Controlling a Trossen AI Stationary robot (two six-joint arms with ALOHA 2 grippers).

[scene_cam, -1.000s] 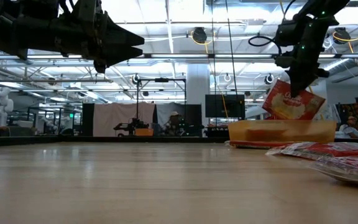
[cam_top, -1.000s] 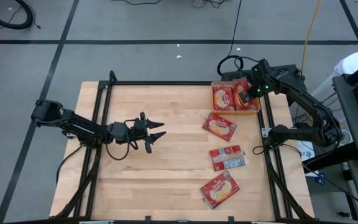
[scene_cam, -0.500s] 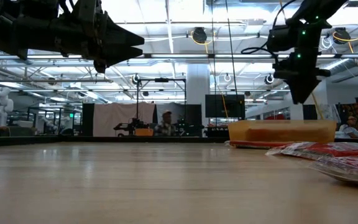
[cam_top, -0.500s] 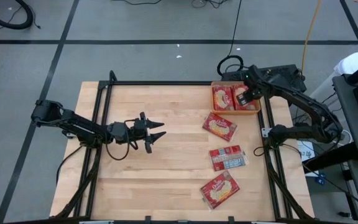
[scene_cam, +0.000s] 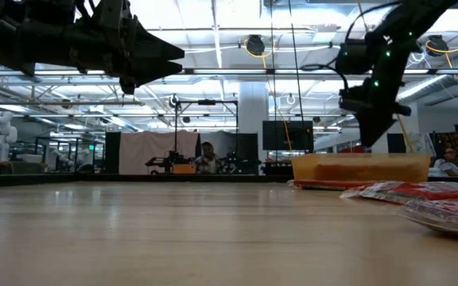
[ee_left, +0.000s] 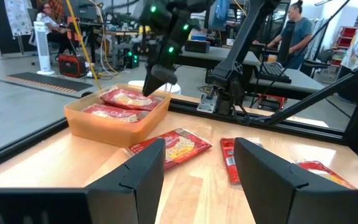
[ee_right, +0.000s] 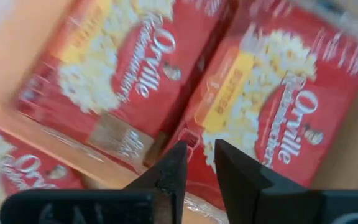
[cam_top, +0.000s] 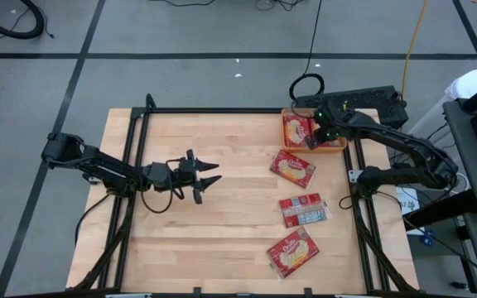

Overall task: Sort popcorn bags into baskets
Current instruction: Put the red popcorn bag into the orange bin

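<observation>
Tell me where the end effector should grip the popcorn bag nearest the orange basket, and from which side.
That popcorn bag lies flat, picture side up, tilted beside the orange basket. Probably best to come straight down and pinch across its shorter width near the middle, fingers straddling its long edges; its sides look clear.
</observation>
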